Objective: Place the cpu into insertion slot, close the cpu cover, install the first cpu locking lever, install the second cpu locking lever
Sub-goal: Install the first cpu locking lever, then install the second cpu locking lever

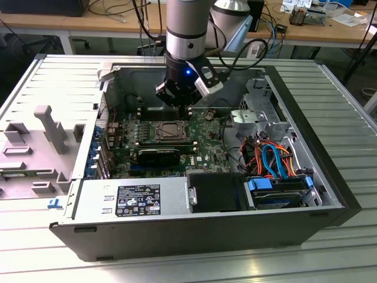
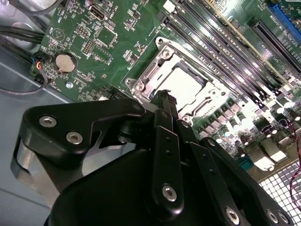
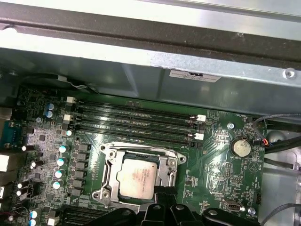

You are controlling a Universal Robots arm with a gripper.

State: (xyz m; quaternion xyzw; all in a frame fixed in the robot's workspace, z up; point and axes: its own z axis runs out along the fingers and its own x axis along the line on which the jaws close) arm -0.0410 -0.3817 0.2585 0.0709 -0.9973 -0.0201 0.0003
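The cpu [image 3: 138, 177] already lies in the insertion slot [image 3: 165, 160] with the cpu cover [image 3: 113, 165] folded down around it, its silver top showing through the cover's window in both wrist views. So placing and closing look done, and the work in hand appears to be the locking levers. The gripper [image 2: 165, 104] hangs just above the near edge of the socket, its black fingers [image 2: 162, 101] drawn close together with nothing visibly between them — narrow, and seemingly empty.

Which lever it is addressing cannot be told; the lever arms themselves are hard to pick out beside the frame. The next move would call for a fine, low push along the socket's edge, with little clearance from the memory slots [image 3: 136, 123] that run just beyond the socket from the fingertips.

The socket sits on a green motherboard [image 1: 203, 150] inside an open tower case [image 1: 306, 100] lying on its side. Near the gripper's flank are a coin cell battery [image 3: 241, 147] and bundled cables [image 1: 274, 156] — both crowd the workspace. The case rests on a ribbed metal table [image 1: 347, 118], with wooden desks [image 1: 106, 20] behind.
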